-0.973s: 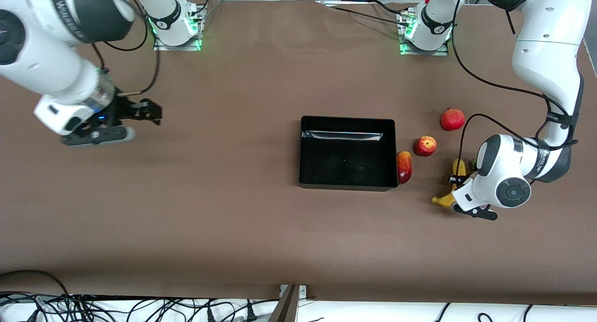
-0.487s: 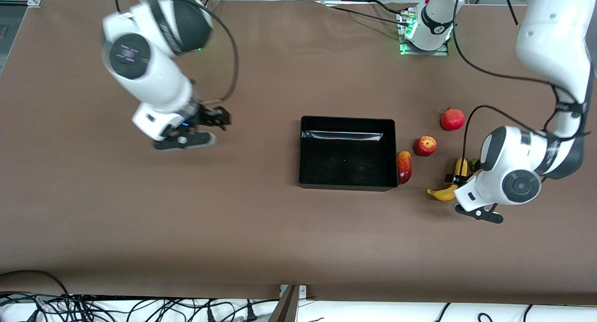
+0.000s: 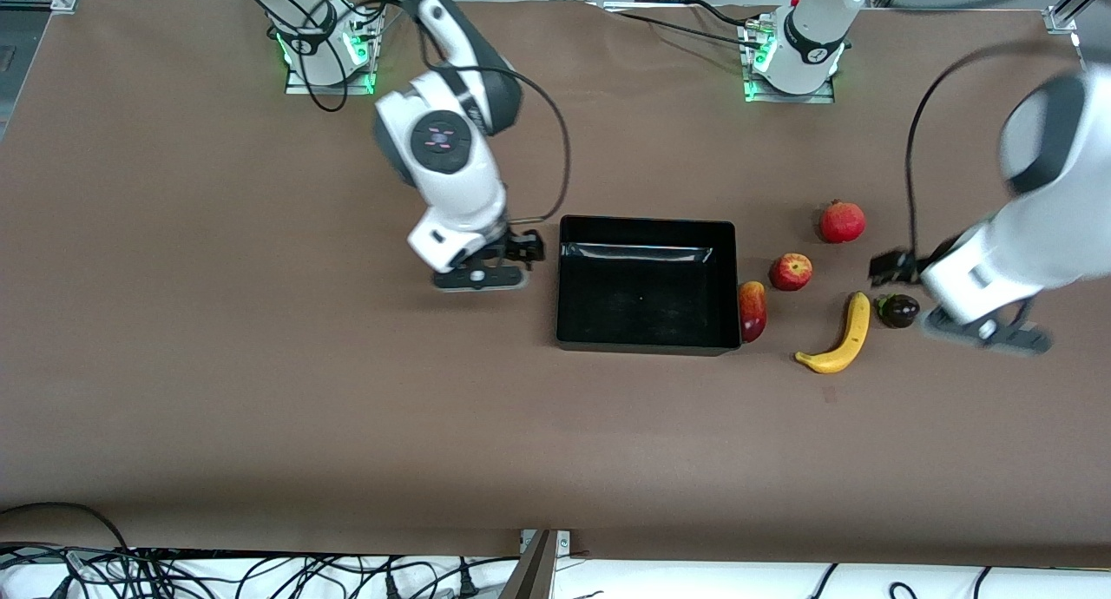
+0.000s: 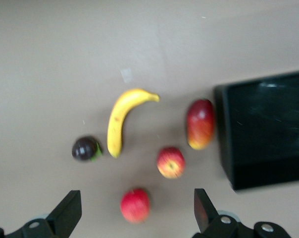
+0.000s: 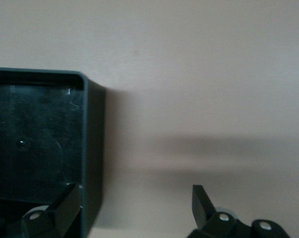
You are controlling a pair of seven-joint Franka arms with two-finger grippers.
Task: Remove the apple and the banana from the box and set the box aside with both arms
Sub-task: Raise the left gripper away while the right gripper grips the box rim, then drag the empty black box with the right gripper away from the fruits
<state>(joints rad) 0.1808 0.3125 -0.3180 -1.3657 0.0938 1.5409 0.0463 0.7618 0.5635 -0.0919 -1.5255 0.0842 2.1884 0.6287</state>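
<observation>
Banana (image 3: 840,338) freed; left gripper (image 4: 134,213) seemingly higher

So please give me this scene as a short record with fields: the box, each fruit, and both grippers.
box: black, holds no fruit, mid-table
mango: against the box wall toward the left arm's end
apple: beside the mango
pomegranate: farthest of the fruits from the front camera
banana: on the table, nearest fruit
dark fruit: beside the banana
left gripper: jaws open, holding nothing, above the dark fruit
right gripper: jaws open, at the box's wall
</observation>
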